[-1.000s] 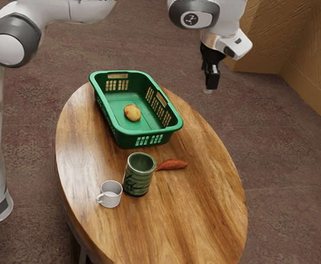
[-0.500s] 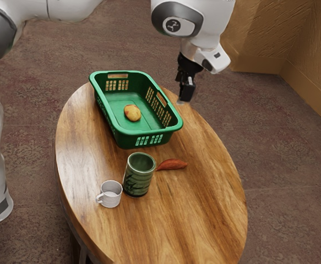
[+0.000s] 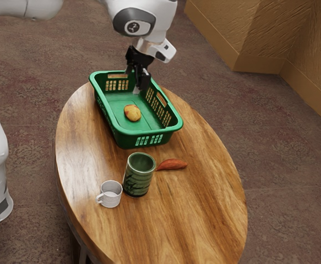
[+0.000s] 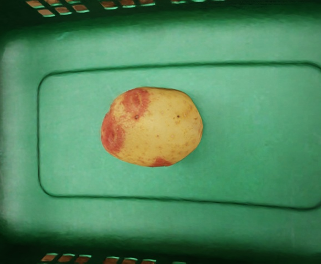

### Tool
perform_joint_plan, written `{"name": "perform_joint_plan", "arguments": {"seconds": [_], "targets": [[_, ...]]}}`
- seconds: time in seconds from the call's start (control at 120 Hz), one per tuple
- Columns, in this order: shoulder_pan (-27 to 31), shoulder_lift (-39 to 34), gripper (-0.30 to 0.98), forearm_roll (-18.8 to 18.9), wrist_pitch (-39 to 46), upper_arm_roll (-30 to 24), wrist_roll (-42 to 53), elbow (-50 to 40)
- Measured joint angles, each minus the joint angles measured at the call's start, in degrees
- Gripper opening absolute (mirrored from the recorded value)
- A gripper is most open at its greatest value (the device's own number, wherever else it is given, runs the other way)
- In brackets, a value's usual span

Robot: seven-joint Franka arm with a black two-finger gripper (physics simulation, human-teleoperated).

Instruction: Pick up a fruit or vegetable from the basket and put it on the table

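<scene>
I hold the gripper (image 3: 139, 89) over the basket (image 3: 149, 132), presumably to descend on the potato (image 4: 152, 126), its jaws parted or closed, I can't tell

Exterior view, I see: mottled reddish-brown floor (image 3: 292, 143), tan rough-textured walls (image 3: 270, 30) with smooth baseboard (image 3: 254, 63) upper right of frame, oval wood-grain table (image 3: 204, 203) center to lower edge.

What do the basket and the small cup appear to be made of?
Basket: probably moulded plastic, satin green, judging by its soft sheen and grid of cut-outs. Cup: perhaps glazed ceramic, pale grey and smooth, though painted metal is possible.
</scene>
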Motion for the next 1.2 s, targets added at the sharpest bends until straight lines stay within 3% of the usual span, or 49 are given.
{"name": "perform_joint_plan", "arguments": {"seconds": [0.25,0.617,1.2], "targets": [[2.98,7.05,0.69,-0.53,3.82,0.01,2.46,2.39],[6.88,2.18,0.69,-1.84,5.31,0.17,4.86,-4.53],[8.90,5.33,0.69,-1.59,10.16,-0.26,10.00,-4.55]]}}
